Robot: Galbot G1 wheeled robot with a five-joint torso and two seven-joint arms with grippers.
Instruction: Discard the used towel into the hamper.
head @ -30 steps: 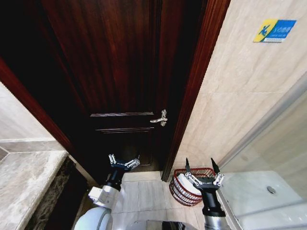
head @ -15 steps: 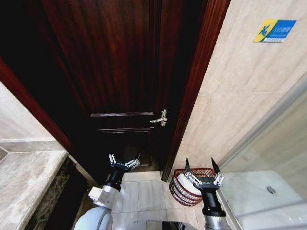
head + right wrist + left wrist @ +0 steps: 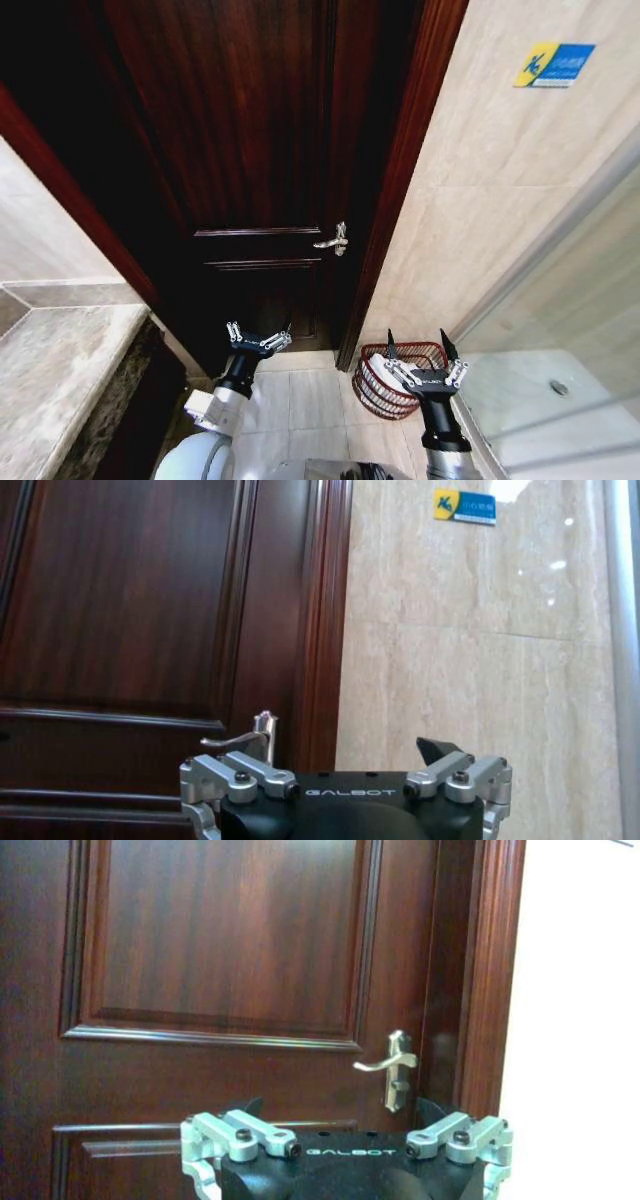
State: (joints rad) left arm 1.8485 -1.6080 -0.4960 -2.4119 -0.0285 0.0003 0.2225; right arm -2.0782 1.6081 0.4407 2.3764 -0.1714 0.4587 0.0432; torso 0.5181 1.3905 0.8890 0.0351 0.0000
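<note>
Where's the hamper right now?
In the head view the hamper stands on the floor to the right, at the foot of the door frame against the tiled wall, just beyond the open right gripper.

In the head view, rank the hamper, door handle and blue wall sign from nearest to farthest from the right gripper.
From the right gripper:
1. Hamper, on the floor right beneath and behind it.
2. Door handle, up and to its left on the door.
3. Blue wall sign, high on the tiled wall.

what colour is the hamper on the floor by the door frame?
Dark reddish-brown wire hamper, with something white inside; the head view shows it best.
</note>
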